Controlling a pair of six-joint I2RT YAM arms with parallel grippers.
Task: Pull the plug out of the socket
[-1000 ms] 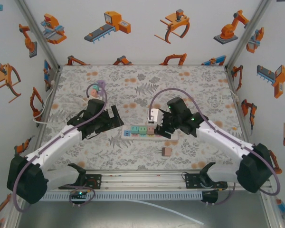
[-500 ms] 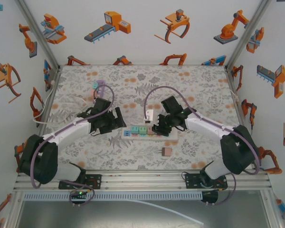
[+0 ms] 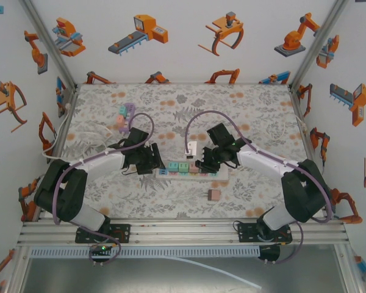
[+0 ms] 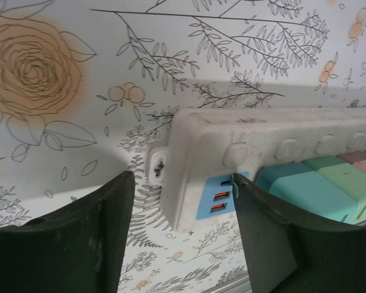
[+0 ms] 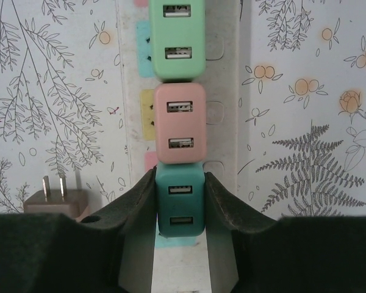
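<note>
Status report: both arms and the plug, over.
Left fingers open around power strip end. Right fingers shut on teal plug, still seated. Pink plug close beside it.

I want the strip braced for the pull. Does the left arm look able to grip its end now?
Probably yes: the left claw is open, its fingers straddling the end of the power strip, nothing else between. The right claw grips the teal plug.

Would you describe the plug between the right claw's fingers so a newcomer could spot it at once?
Start at the white power strip in the middle of the floral table. Coloured plugs line it; yours is the teal plug at the strip's right end, between the fingers of the right claw. Its neighbour is the pink plug.
</note>
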